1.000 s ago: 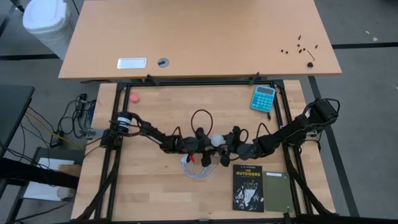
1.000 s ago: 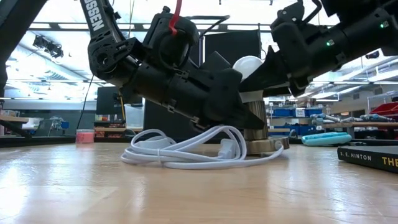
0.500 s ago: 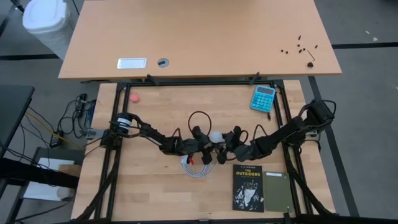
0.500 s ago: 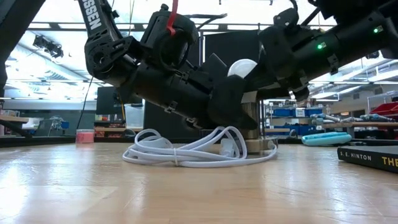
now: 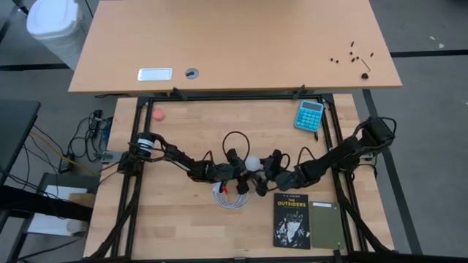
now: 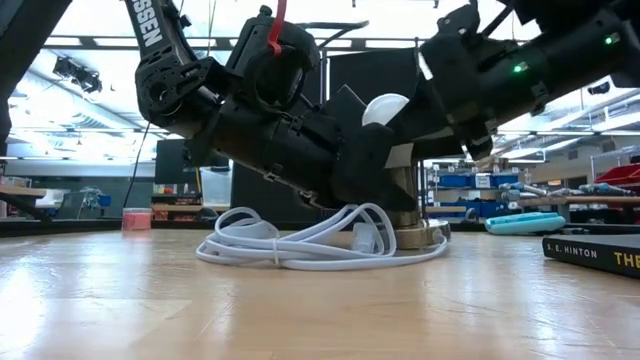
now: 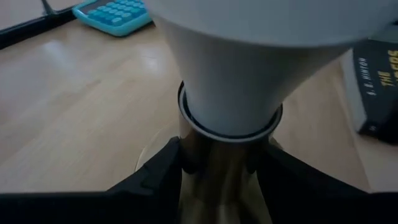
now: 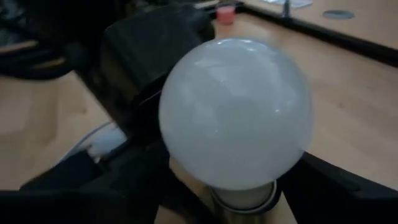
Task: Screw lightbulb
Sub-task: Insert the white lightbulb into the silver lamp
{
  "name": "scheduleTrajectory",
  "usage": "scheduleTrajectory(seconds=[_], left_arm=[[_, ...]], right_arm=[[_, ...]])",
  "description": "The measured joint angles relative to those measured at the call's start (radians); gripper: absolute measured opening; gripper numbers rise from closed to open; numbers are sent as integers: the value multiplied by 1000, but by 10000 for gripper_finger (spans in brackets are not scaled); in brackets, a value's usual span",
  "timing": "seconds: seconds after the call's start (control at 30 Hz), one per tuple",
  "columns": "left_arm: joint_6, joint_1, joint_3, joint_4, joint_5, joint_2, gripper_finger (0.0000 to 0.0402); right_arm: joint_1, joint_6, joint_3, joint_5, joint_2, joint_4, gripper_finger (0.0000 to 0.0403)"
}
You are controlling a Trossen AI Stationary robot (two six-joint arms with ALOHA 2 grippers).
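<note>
**Bulb stands up in its socket between 2 arms**

The wooden table (image 5: 183,212) is the biggest thing here. On it lie a dark book (image 5: 292,220), a blue calculator (image 5: 309,115), a coiled white cable (image 6: 300,245) and a small pink thing (image 5: 157,115) near the far left corner.

The 2 dark arms reach in from the left and right sides and meet near the middle of the table. The left gripper (image 5: 238,169) sits low by the bulb. Its 2 fingers (image 7: 155,177) are clenched tight on the shiny metal socket (image 7: 217,168) just under the bulb. The right gripper (image 5: 268,168) is on the other side, with its fingers (image 8: 336,186) on both sides of the bulb's neck. They are opening to let it go.

The lightbulb (image 5: 253,163) is in the middle, between the 2 grippers. Its long line runs nearly straight up and down, leaning a little. Its round white end (image 8: 236,112) points up and its base points down into the socket.
</note>
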Motion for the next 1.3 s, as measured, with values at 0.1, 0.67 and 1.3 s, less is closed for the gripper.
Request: scheduleTrajectory(seconds=[0.1, 0.67, 1.3], left_arm=[[1, -4, -1, -2, 28, 0, 184], [103, 13, 2, -19, 210, -2, 184], [61, 18, 0, -24, 195, -1, 184]], right_arm=[[3, -3, -1, -65, -26, -72, 319], [50, 8, -3, -145, -154, -393, 344], [166, 51, -4, -340, -153, -249, 319]])
